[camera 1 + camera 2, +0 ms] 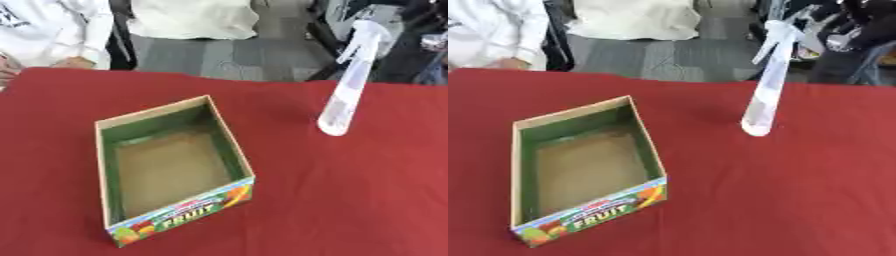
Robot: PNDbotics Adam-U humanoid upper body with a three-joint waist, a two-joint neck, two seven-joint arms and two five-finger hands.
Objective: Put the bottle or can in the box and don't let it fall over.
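Left eye view: red table (367, 200) fills lower part of frame. Left of centre, open cardboard box (109, 170), green inner walls, brown floor, nothing inside; front panel fruit print, word "FRUIT" legible, smaller lettering above it unreadable. Right of box, well apart: clear spray bottle (346, 95), white trigger head at top, upright on table, leaning in picture toward upper right. Bottle contents hard to make out. Neither robot hand shows in either view, so finger state cannot be told.
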